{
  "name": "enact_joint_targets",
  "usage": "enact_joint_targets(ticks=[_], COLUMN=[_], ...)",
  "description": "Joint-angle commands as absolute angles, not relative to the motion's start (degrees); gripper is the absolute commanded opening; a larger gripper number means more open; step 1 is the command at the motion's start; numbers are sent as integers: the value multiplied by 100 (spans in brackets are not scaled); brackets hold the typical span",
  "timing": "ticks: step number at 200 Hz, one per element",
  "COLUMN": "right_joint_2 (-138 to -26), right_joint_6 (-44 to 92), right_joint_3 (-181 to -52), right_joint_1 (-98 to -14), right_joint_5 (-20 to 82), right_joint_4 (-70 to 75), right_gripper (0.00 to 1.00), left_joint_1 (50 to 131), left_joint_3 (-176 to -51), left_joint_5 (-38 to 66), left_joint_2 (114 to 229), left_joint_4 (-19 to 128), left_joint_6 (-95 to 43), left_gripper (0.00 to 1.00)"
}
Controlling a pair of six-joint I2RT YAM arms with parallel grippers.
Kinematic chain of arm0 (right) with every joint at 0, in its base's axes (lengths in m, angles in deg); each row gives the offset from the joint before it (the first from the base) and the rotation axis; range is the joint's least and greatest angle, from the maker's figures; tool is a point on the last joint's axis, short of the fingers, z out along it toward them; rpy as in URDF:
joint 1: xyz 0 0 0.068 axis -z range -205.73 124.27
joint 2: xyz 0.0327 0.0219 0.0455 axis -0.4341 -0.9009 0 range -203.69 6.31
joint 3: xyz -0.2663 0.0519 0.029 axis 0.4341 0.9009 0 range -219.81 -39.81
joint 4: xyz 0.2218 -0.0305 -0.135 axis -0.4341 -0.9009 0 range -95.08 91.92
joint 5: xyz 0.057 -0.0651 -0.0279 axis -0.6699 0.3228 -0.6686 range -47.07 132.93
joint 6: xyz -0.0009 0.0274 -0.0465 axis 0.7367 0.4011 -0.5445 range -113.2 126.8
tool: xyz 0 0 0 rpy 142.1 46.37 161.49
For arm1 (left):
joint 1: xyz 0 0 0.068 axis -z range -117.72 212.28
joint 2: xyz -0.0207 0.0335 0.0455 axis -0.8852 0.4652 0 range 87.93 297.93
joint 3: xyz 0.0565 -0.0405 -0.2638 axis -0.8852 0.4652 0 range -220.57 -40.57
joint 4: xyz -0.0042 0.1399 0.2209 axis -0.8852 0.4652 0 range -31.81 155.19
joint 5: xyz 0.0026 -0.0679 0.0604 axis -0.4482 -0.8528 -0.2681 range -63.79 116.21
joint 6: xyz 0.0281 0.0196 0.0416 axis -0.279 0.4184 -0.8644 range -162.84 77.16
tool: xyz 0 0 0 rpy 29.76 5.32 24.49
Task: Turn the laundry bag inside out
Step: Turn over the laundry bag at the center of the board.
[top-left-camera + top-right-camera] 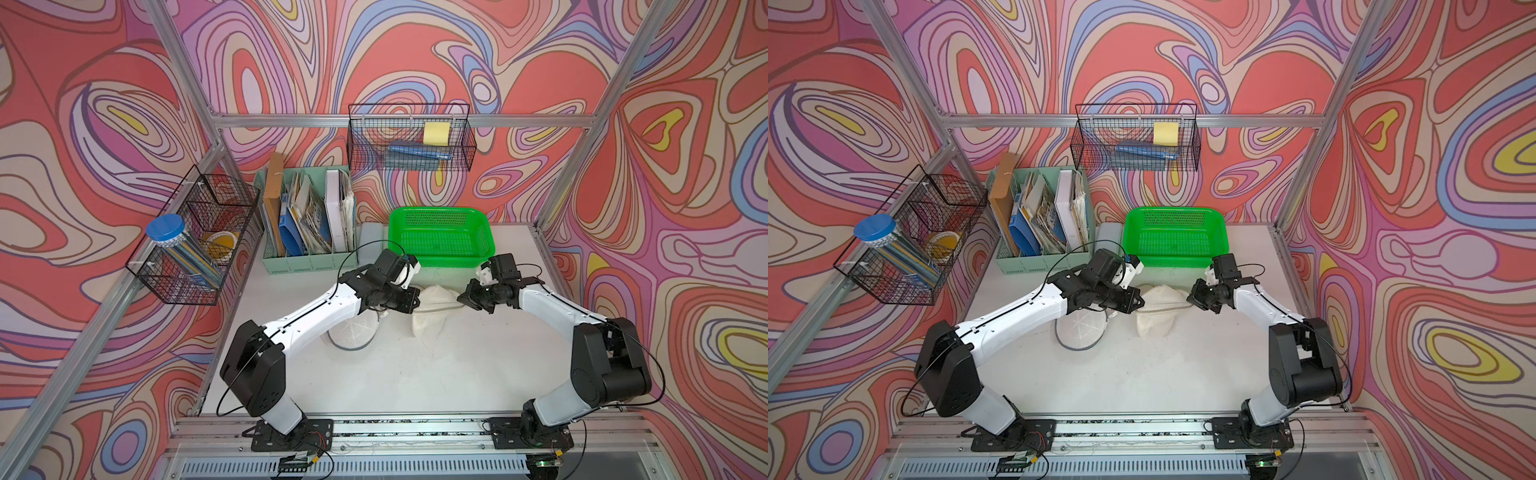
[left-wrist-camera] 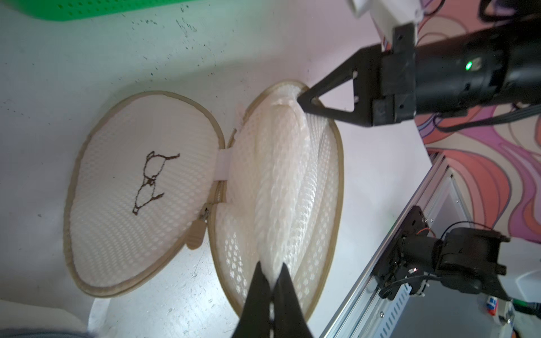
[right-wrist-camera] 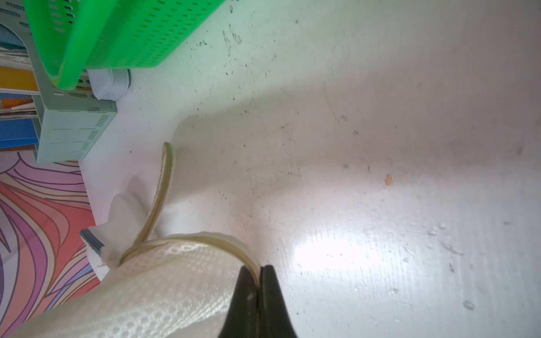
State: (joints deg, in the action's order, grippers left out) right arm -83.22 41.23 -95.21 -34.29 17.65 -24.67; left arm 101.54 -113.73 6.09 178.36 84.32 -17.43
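Laundry bag [image 2: 281, 181] embroidery [image 2: 150, 183]: L wrist cam only.

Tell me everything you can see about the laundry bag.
The laundry bag is a white mesh clamshell with tan trim, unzipped and spread open on the table near the green basket. One half lies flat, showing a brown stitched bra outline; a white strap and the zipper join it to the other half, which is bunched up. The left gripper pinches its mesh fold, the right gripper its trimmed rim.

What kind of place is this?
Probably a robot test cell dressed as a home-office corner: an aluminium frame with printed walls, a paper organizer, and wire baskets hung on it.
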Motion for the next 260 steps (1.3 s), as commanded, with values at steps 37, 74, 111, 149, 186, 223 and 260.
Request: enact_joint_targets(ticks=[37, 74, 111, 149, 186, 223, 260], right_joint_2=[-7524, -7177, -7098, -7249, -7228, -7393, -7510], right_joint_6=[4146, 4458, 5020, 5701, 6130, 6353, 6455], right_joint_3=[-9682, -10019, -10116, -10163, -10072, -10080, -10054], right_joint_1=[-3355, -3420, -3908, -4486, -4681, -4745, -4923], right_joint_5=[1716, 1739, 1964, 2051, 2035, 1884, 1777], right_joint_4=[-2492, -2750, -2952, -3051, -2897, -2607, -2473], right_gripper=[47, 66, 67, 52, 50, 42, 9], left_joint_1=[9977, 10305, 10594, 10903, 11077, 11174, 11174], left_joint_3=[-11291, -11543, -11696, -11758, -11765, -11714, -11773], left_joint_5=[832, 1584, 2553, 3348, 3573, 3669, 3868], left_joint_2=[17880, 18108, 18283, 18320, 18399, 18373, 18398], left_joint_4=[7452, 7232, 7121, 7033, 6967, 6945, 7009], left_joint_6=[-616, -374, -243, -408, -507, -543, -498], left_gripper=[0, 0, 0, 0, 0, 0, 0])
